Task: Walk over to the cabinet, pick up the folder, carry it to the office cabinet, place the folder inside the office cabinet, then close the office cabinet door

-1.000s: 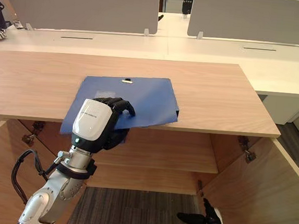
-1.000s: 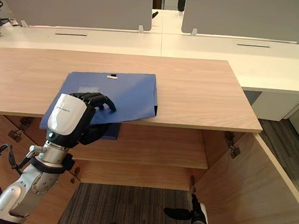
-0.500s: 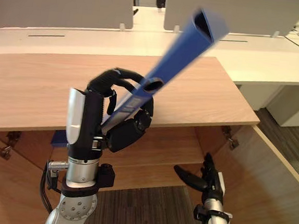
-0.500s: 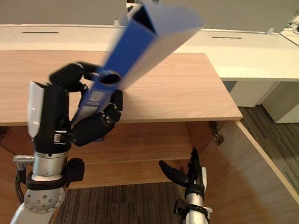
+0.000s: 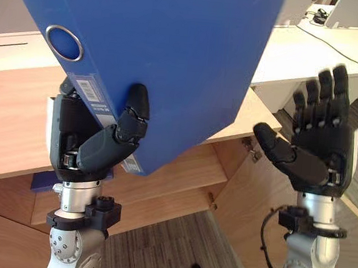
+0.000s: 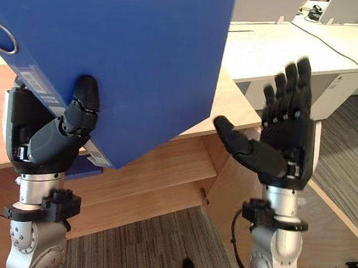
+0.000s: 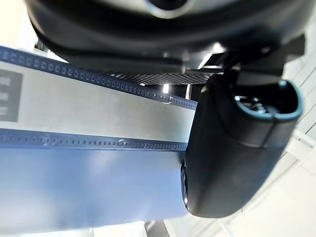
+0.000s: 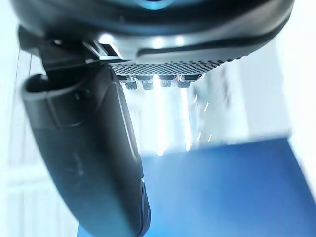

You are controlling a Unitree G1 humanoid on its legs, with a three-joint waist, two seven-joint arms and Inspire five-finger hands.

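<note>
The left robot hand (image 5: pixel 96 149) grips the blue folder (image 5: pixel 173 58) near its lower spine corner, thumb (image 5: pixel 133 114) pressed on the cover. The folder is held up, tilted, above the front edge of the wooden cabinet (image 5: pixel 10 125). The right robot hand (image 5: pixel 318 152) is raised beside the folder, fingers straight and spread, apart from it.

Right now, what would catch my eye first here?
A big blue folder held up close to the camera, gripped at its lower corner by the left hand. Beside it the right hand is raised with its palm open, apart from the folder, in front of the open wooden cabinet.
</note>
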